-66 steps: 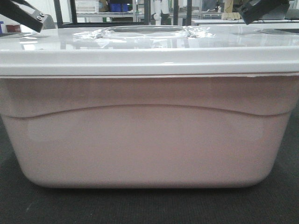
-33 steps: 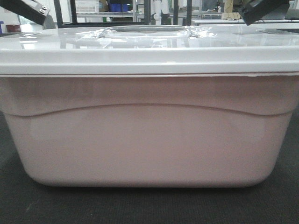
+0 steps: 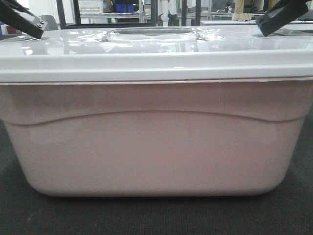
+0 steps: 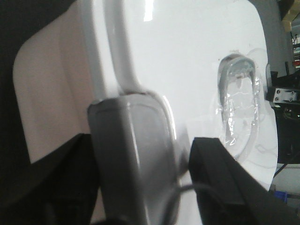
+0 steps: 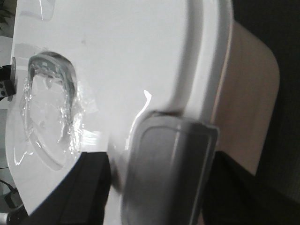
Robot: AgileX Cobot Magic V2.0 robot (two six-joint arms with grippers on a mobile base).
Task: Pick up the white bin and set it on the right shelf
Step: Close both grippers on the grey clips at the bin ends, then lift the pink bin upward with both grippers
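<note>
The white bin (image 3: 156,147), a pinkish translucent tub with a glossy white lid (image 3: 156,51), fills the front view and rests on a dark mat. My left gripper (image 3: 30,25) hangs over the lid's left end and my right gripper (image 3: 268,23) over its right end. In the left wrist view the left gripper (image 4: 145,150) straddles a grey latch (image 4: 133,154), with a gap beside one finger. In the right wrist view the right gripper (image 5: 157,164) likewise straddles a grey latch (image 5: 171,164). The right shelf is out of view.
A dark mat (image 3: 156,215) lies under the bin. Far behind it stand metal racks (image 3: 146,12) holding blue bins (image 3: 124,7). The lid has a recessed handle well covered in clear film (image 3: 151,33).
Both grippers have dipped lower toward the ends of the lid. The lid's rim sits slightly lower in the front view.
</note>
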